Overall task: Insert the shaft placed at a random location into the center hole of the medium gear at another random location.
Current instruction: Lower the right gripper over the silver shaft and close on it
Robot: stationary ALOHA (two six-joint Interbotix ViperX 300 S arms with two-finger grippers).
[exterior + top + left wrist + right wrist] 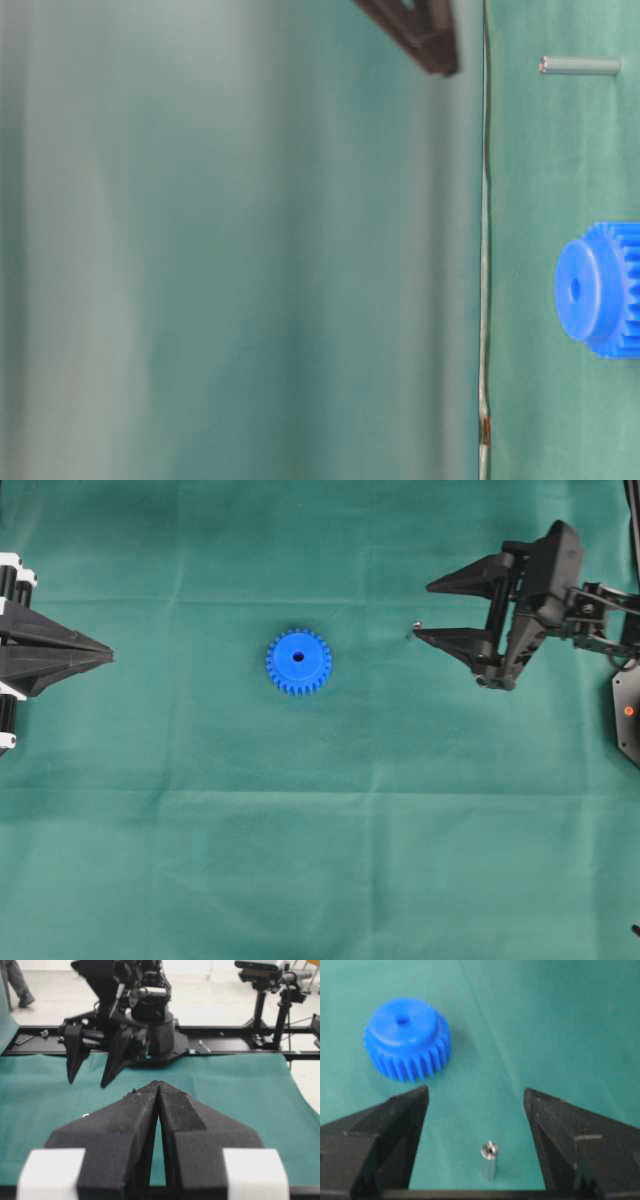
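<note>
The blue medium gear (298, 661) lies flat on the green cloth, its dark center hole (402, 1021) facing up. To its right the small silver shaft (488, 1160) stands upright on the cloth, a tiny dot from overhead (415, 627). My right gripper (475, 1091) is open, one finger on each side of the shaft, neither touching it. In the overhead view one right fingertip (419, 633) sits just beside the shaft. My left gripper (110, 656) is shut and empty at the far left, its tips pressed together (158, 1083).
Green cloth (320, 860) covers the whole table, with faint fold lines. The right arm's base (160, 1035) and a black rail stand beyond the cloth's far edge. A camera stand (260, 1005) rises behind the rail.
</note>
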